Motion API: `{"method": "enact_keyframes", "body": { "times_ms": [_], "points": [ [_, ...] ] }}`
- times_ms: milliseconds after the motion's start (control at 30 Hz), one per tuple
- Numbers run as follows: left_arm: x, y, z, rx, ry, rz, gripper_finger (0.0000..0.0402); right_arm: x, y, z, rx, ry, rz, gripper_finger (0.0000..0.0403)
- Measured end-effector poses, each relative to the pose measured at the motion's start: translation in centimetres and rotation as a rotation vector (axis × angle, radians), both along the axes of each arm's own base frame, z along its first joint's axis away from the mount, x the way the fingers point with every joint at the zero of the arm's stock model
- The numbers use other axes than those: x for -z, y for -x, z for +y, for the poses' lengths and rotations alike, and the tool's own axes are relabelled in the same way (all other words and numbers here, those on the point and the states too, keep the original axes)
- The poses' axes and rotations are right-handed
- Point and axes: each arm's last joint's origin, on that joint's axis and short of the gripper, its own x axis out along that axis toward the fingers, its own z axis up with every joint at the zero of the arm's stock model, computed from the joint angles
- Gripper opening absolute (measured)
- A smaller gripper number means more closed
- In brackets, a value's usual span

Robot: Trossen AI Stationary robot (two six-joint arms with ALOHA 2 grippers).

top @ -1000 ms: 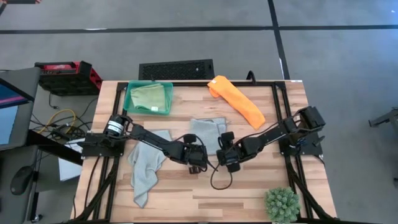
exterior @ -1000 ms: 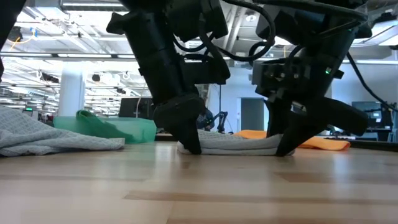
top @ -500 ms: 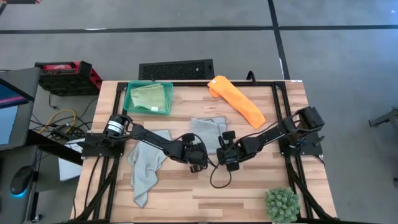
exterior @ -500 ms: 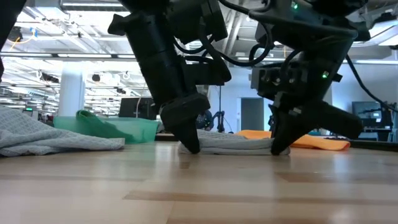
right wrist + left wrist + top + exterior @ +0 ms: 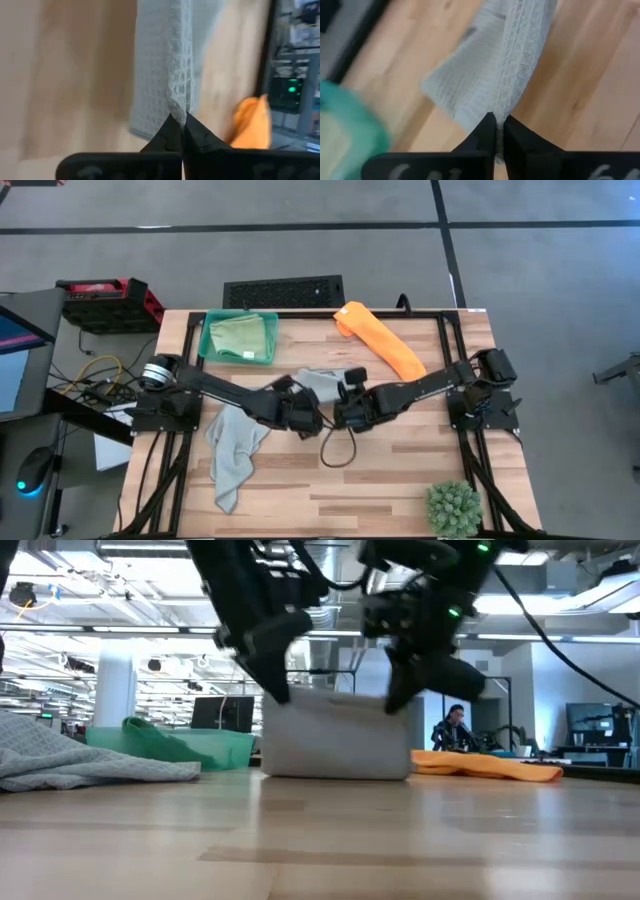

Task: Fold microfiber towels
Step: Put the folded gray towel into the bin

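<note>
The pale grey waffle-weave microfiber towel (image 5: pixel 322 385) in the middle of the light wooden slatted surface (image 5: pixel 400 480) is getting lifted by its near edge. In the low view it hangs like a little curtain (image 5: pixel 338 735), bottom edge resting on the wood, top edge pinched at both corners. The left pincer (image 5: pixel 303 414) is clenched on one corner; in its wrist view the fingertips (image 5: pixel 487 125) are squeezed together right on the cloth's (image 5: pixel 492 80) folded edge. The right pincer (image 5: pixel 343 410) is clamped on the other corner just the same, with towel fabric (image 5: pixel 162 75) running straight up from its closed tips (image 5: pixel 172 131).

Moving outward: a second pale grey towel (image 5: pixel 235 445) lies rumpled on the left side of the surface, partly under the left arm. The bright orange towel (image 5: pixel 380 340) is stretched diagonally near the far right corner, well apart from the lifted one. The light green towel (image 5: pixel 237 335) sits inside the rigid green plastic tray (image 5: pixel 207 350) at the far left. A spiky green plant ball (image 5: pixel 453 508) sits at the near right corner.
</note>
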Motion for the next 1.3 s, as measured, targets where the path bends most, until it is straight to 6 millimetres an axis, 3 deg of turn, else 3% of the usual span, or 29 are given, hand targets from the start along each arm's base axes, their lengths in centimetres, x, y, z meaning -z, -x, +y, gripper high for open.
{"method": "enact_keyframes", "body": {
  "times_ms": [367, 667, 1067, 1300],
  "points": [
    [-6.2, 5.0, 1.6, -0.155, -0.038, -0.073, 0.0003, -6.5, -4.0, -4.9, -0.095, 0.088, -0.147, 0.0006],
    [-8.3, 7.8, 4.3, -0.368, -0.11, -0.111, 0.0003, -10.2, -6.2, -10.6, -0.206, 0.212, -0.357, 0.0005],
    [-8.5, 9.2, 7.4, -0.606, -0.21, -0.097, 0.0003, -11.2, -6.3, -15.0, -0.33, 0.161, -0.489, 0.0007],
    [-7.9, 9.6, 8.2, -0.68, -0.211, -0.1, 0.0003, -9.9, -8.2, -16.6, -0.363, 0.258, -0.525, 0.0007]
  ]
}}
